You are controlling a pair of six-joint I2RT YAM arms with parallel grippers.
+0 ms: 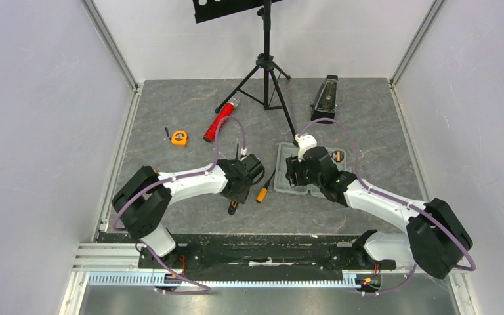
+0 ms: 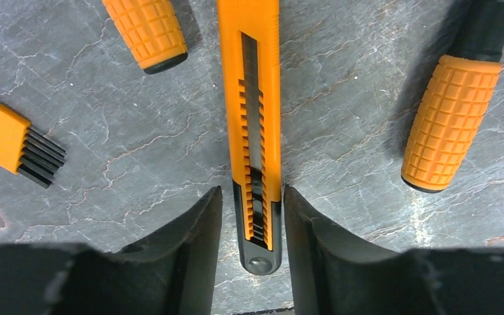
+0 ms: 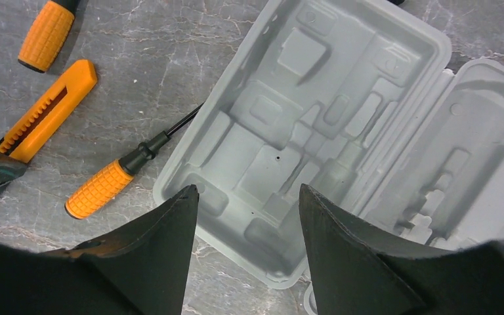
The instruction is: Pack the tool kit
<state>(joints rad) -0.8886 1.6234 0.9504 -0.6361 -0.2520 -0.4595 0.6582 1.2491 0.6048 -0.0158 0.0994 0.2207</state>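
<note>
An orange-and-black knife [image 2: 257, 131] lies flat on the slate table. My left gripper [image 2: 252, 190] straddles the knife's black butt end. The right finger is almost against the knife, and a thin gap shows at the left finger. Two screwdriver handles [image 2: 147, 33] [image 2: 449, 125] flank the knife, and a hex key set [image 2: 13, 141] lies to the left. The grey case [image 3: 282, 164] lies open and nearly empty with its lid [image 3: 472, 151] folded out. My right gripper [image 3: 247, 187] hangs open over the case's near corner, holding nothing. A screwdriver [image 3: 102, 189] lies against the case's rim.
A round orange tape measure [image 1: 179, 138] sits at the back left of the table. Behind it are a red cylinder [image 1: 221, 119], a music stand tripod [image 1: 267, 72] and a black metronome [image 1: 326, 97]. Grey walls close in the table on three sides.
</note>
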